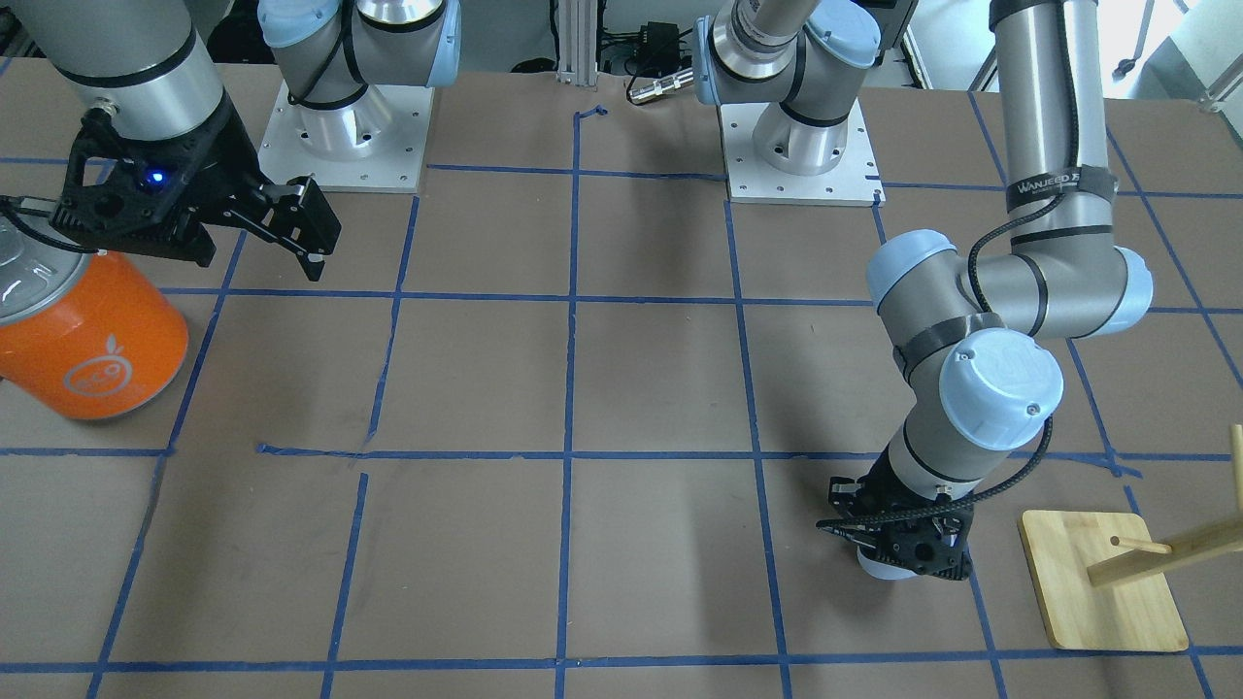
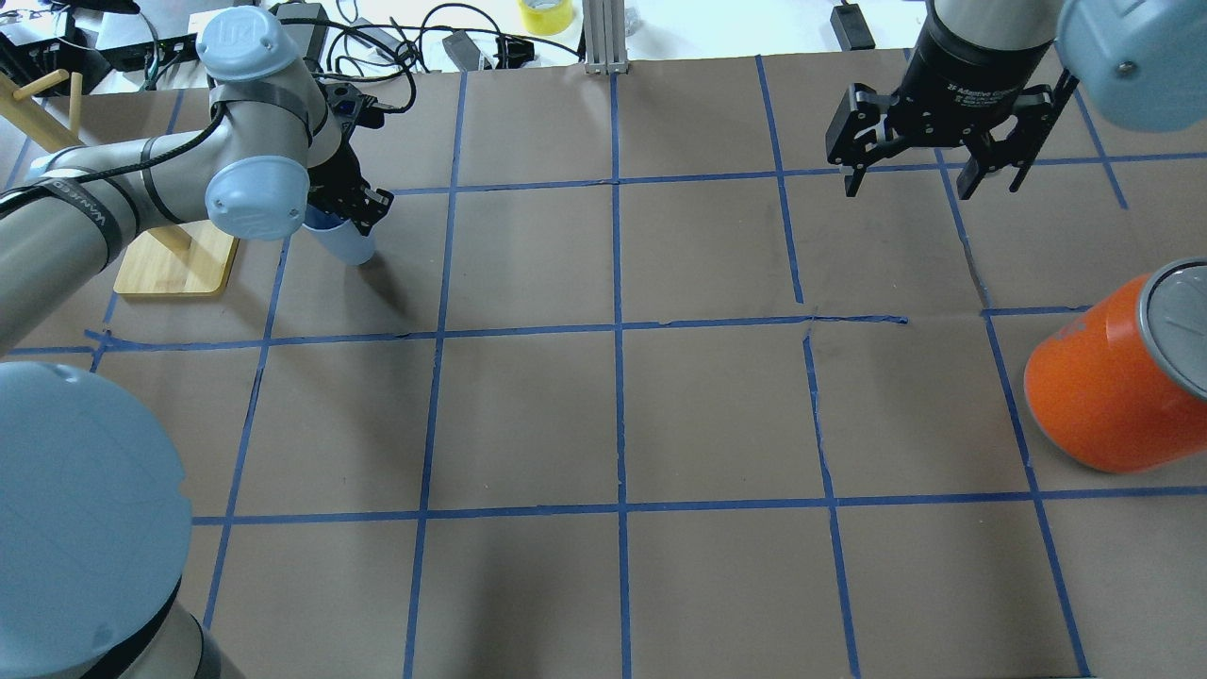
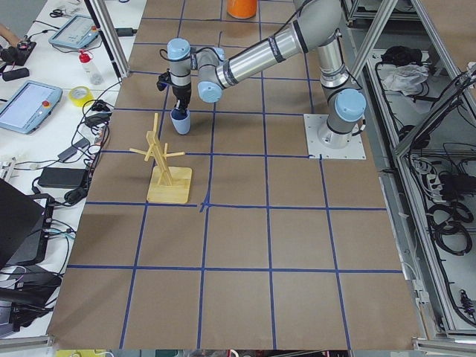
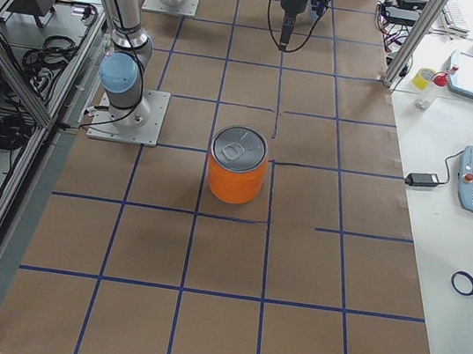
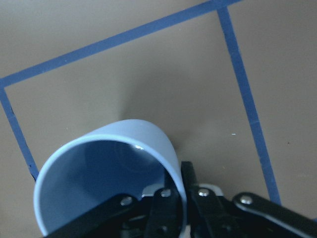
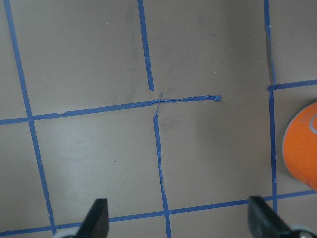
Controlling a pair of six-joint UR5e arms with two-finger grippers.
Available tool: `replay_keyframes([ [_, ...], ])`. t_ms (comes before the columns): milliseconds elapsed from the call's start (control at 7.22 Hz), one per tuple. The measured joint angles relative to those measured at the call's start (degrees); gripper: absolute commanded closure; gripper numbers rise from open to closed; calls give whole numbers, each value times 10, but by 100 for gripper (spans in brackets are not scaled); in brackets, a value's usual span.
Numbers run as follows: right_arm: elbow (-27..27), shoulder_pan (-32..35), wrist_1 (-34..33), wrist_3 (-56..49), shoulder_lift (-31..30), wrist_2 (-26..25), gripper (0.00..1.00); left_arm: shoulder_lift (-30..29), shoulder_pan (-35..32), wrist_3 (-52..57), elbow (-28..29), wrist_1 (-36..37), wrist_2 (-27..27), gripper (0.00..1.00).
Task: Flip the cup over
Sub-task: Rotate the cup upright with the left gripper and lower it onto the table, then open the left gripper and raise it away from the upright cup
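Note:
The cup (image 2: 344, 242) is a small pale blue tumbler at the far left of the table, mouth up and tilted. It also shows in the front view (image 1: 877, 566) and the left side view (image 3: 180, 121). My left gripper (image 2: 352, 209) is shut on its rim. In the left wrist view one finger is inside and one outside the cup (image 5: 106, 168). I cannot tell whether its base touches the table. My right gripper (image 2: 909, 187) is open and empty, hovering over the far right, and shows in the right wrist view (image 6: 179, 223).
A large orange can (image 2: 1113, 387) with a silver top stands at the right edge, near my right gripper. A wooden peg rack on a square base (image 2: 174, 264) stands just left of the cup. Blue tape lines grid the brown table.

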Motion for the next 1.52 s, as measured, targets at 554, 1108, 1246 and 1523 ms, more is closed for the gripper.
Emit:
replay_keyframes([
  [554, 0, 0, 3, -2, -1, 0, 0, 5, 2, -1, -1, -3, -5, 0],
  [1108, 0, 0, 8, -4, -1, -13, 0, 91, -5, -7, 19, -120, -7, 0],
  [1246, 1, 0, 8, -4, -1, -14, 0, 129, -9, -14, 22, -171, -11, 0],
  [1523, 1, 0, 8, -4, -1, -14, 0, 212, -19, -62, 17, -263, -21, 0],
])
